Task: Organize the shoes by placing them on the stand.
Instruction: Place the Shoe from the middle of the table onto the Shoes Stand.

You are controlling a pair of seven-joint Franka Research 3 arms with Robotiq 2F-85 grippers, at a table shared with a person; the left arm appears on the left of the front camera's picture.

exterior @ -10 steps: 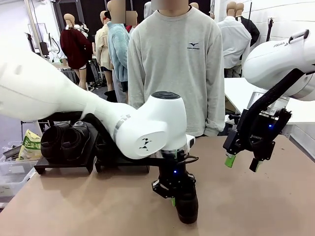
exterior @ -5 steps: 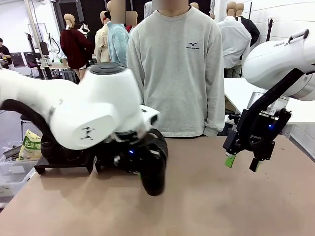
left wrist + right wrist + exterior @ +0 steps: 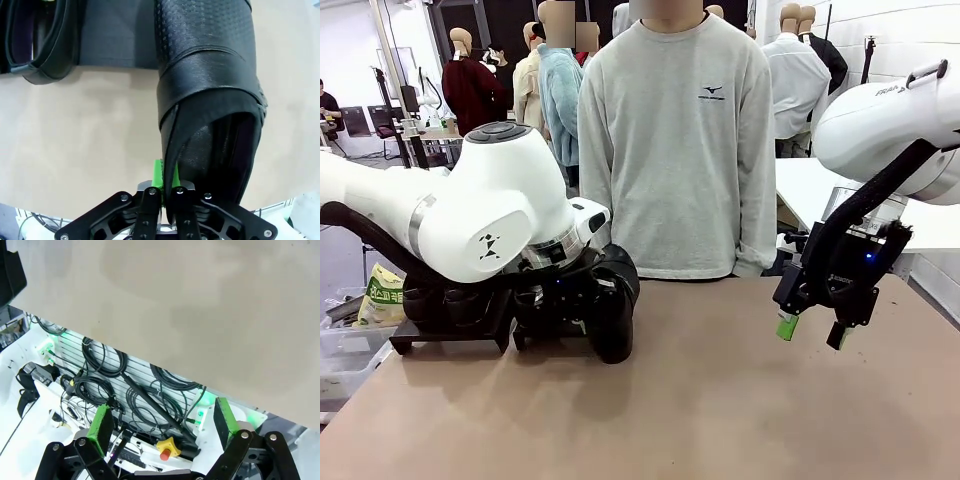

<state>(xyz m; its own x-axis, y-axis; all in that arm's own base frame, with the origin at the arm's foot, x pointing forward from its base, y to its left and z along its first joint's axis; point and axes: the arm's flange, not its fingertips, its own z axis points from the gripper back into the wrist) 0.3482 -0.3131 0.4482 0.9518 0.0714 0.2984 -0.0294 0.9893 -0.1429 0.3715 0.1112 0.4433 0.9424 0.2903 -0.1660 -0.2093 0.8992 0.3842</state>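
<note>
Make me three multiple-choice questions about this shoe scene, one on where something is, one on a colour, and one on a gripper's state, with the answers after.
1. Where is the shoe that the left gripper holds?
A. at the right end of the stand
B. in the person's hand
C. under the right gripper

2. What colour are the pads on the right gripper?
A. red
B. green
C. white

3. How does the right gripper stand?
A. shut on a shoe
B. shut on nothing
C. open and holding nothing

Answers:
1. A, the front view shows the shoe by the stand's right end.
2. B, both pads show green in the right wrist view.
3. C, its fingers are spread apart with nothing between them.
</note>
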